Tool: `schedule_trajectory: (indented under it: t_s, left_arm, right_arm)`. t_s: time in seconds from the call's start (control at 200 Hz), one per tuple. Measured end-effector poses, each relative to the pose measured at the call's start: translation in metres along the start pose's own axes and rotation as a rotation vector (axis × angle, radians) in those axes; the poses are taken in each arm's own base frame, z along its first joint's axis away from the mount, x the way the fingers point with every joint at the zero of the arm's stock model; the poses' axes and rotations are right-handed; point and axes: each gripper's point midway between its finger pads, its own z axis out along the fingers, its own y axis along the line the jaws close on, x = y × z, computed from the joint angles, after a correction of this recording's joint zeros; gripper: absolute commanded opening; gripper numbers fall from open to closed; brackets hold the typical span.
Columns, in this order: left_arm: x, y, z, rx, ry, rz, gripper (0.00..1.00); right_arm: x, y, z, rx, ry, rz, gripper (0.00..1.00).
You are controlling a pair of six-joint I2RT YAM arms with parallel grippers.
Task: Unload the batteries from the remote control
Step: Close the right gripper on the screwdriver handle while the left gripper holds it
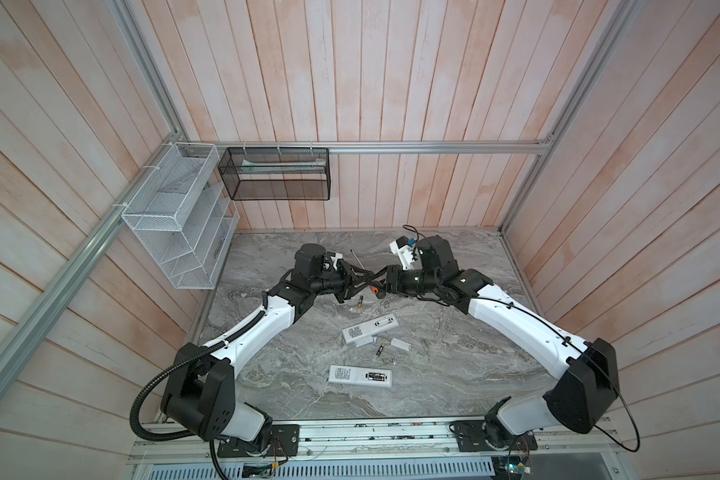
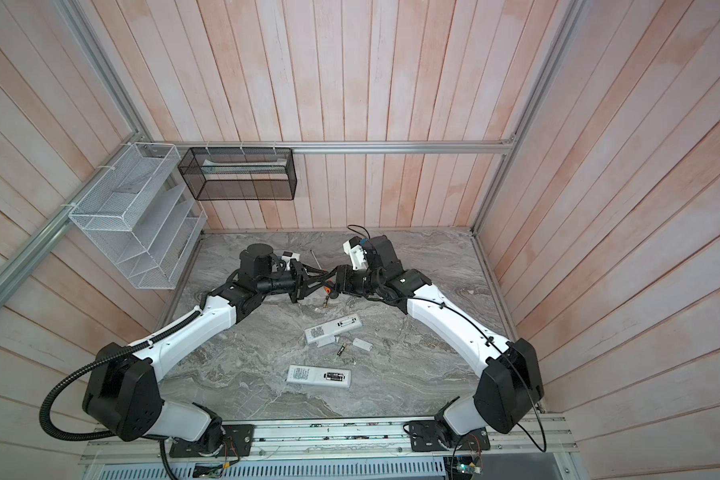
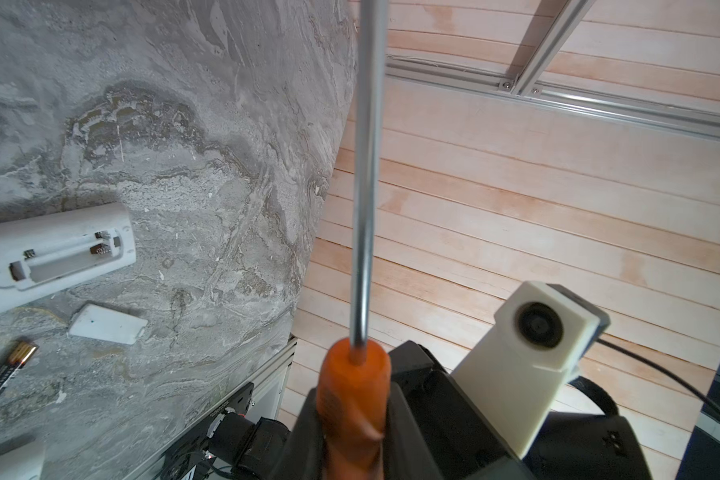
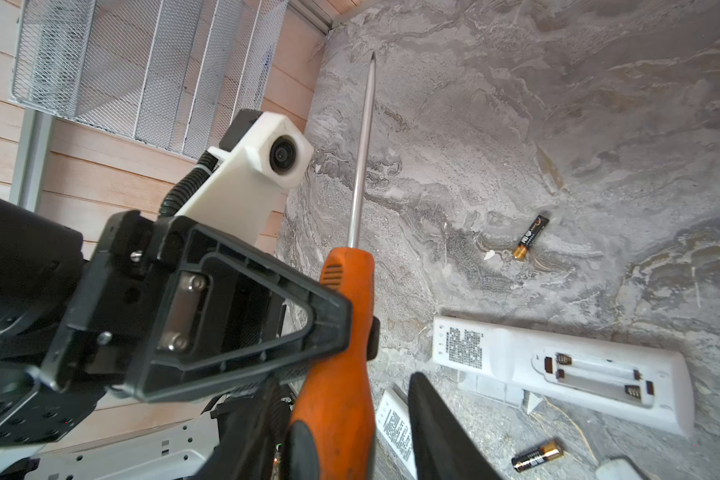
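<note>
A white remote control [image 1: 360,376] lies near the front with two batteries [image 1: 378,377] in its open bay. A second remote [image 1: 368,328] [image 4: 558,365] has an empty bay. Loose batteries lie on the table [image 1: 360,302] [image 1: 380,349] [image 4: 533,237] [image 3: 5,374]. My left gripper [image 1: 364,277] [image 3: 354,411] is shut on the orange handle of a screwdriver [image 3: 364,208] [image 4: 341,332], held above the back of the table. My right gripper [image 1: 381,282] [image 4: 346,415] straddles the same handle's lower end. One of its fingers [image 4: 433,419] stands off the handle with a gap.
A white battery cover [image 1: 400,343] [image 3: 107,324] lies beside the empty remote. A white wire basket [image 1: 175,220] and a black mesh basket [image 1: 275,174] hang on the back left walls. Both arms meet over the back middle of the marble table [image 1: 454,365].
</note>
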Motion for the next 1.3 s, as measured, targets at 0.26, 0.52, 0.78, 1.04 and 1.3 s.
schedule_trajectory:
  t_s: [0.26, 0.52, 0.78, 1.04, 1.3]
  left_arm:
    - [0.003, -0.004, 0.003, -0.013, 0.007, 0.027, 0.10]
    - [0.002, -0.002, 0.006, -0.026, 0.012, 0.043, 0.22]
    - [-0.003, -0.004, -0.008, -0.058, 0.045, 0.163, 0.78]
    - [-0.015, -0.020, -0.062, 0.090, 0.132, 0.284, 1.00]
    - [0.018, -0.053, -0.075, 0.241, 0.282, 0.409, 1.00]
  right_arm:
    - [0.004, 0.000, 0.006, 0.018, 0.020, -0.002, 0.37]
    - [0.004, -0.003, 0.005, 0.041, 0.015, 0.003, 0.20]
    - [-0.005, -0.011, -0.023, -0.012, 0.037, -0.011, 0.18]
    - [-0.007, 0.002, -0.085, -0.176, 0.068, -0.050, 0.18]
    - [0.022, 0.028, -0.094, -0.355, 0.198, -0.025, 0.17]
